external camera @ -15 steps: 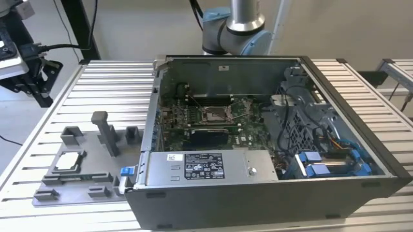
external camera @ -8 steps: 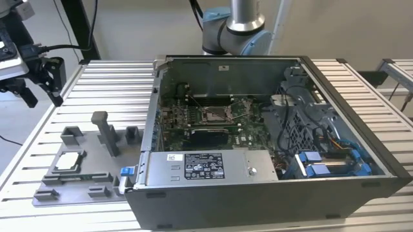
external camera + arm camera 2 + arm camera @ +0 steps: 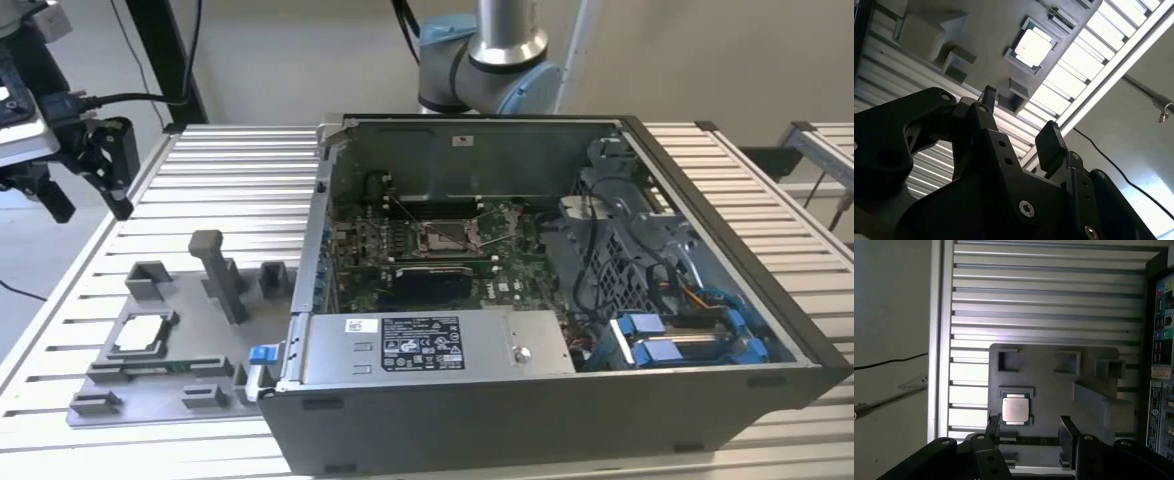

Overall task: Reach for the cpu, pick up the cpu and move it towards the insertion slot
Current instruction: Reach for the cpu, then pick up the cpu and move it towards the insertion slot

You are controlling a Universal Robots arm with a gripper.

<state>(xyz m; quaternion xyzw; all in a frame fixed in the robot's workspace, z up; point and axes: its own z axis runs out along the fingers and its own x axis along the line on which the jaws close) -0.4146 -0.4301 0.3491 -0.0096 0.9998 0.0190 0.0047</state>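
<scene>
The small silvery square cpu [image 3: 1015, 409] lies flat in a recess of the grey plastic fixture plate [image 3: 1049, 395]. The black gripper [image 3: 1029, 435] hangs over that plate, fingers spread wide and empty, seemingly clear of the chip. The silvery metal-framed insertion slot [image 3: 447, 237] sits well apart from the plate, inside the open grey computer case [image 3: 534, 400].

How the things lie, as we see them

In the exterior view the table [image 3: 227, 170] bears the plate [image 3: 200, 340] at the exterior view's left and the open case [image 3: 534, 420] at the exterior view's right, just beside each other. The cpu [image 3: 140, 333] lies in a recess of the plate. Inside the case the slot [image 3: 447, 235] sits on the board [image 3: 360, 260], behind the box [image 3: 427, 345]. We find the arm's base [image 3: 487, 60] behind the case. The gripper [image 3: 91, 190] hangs at the far left, near the table's edge, apart from the cpu.
</scene>
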